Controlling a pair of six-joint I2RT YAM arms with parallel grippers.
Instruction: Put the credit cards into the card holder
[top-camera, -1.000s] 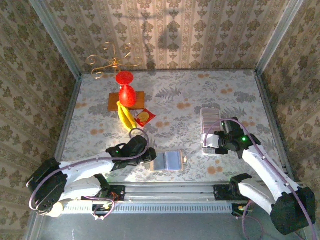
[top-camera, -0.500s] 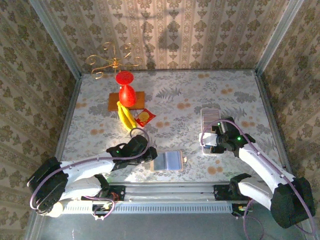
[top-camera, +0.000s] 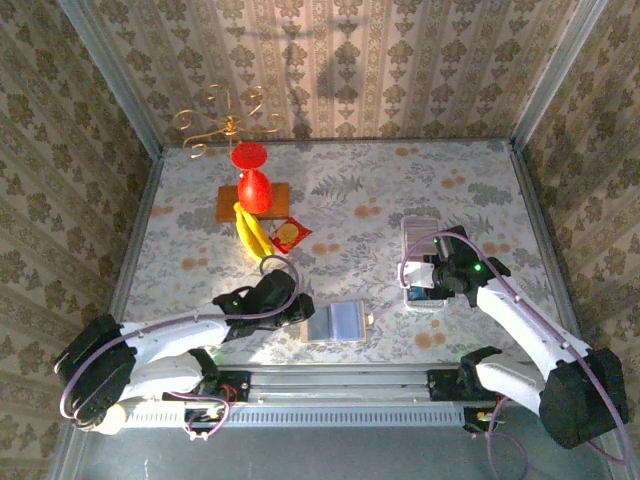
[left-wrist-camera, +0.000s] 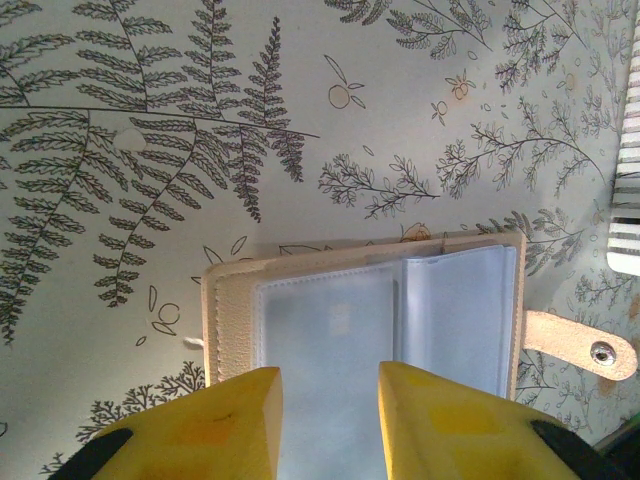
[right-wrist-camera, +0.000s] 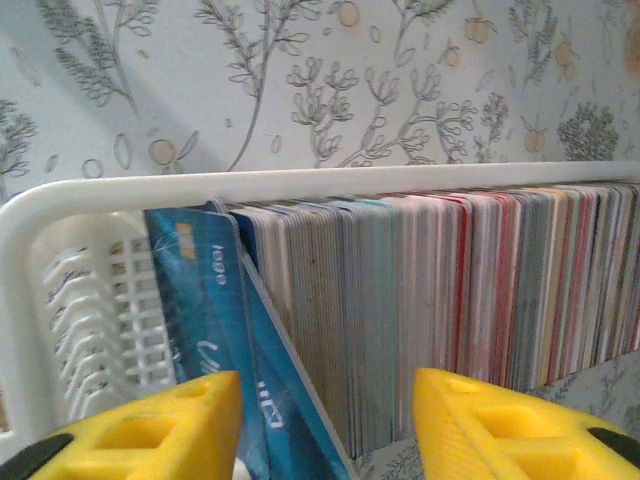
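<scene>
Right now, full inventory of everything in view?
card holder: one, tan, open, near edge, centre
tray: one, white, right side
credit cards: a dense row, mixed colours, on edge in the tray
blue cards: at least two, leaning at the row's end
bananas: one bunch, yellow, far left
snack packet: one, red-yellow, beside the bananas
vase: one, red, on a brown board
wire ornament: one, gold, far left corner
left pincer: yellow, open, over the card holder
right pincer: yellow, open, over the tray

White arms (top-camera: 170, 336), black joints (top-camera: 95, 366) (yellow fingers (left-wrist-camera: 200, 425))
</scene>
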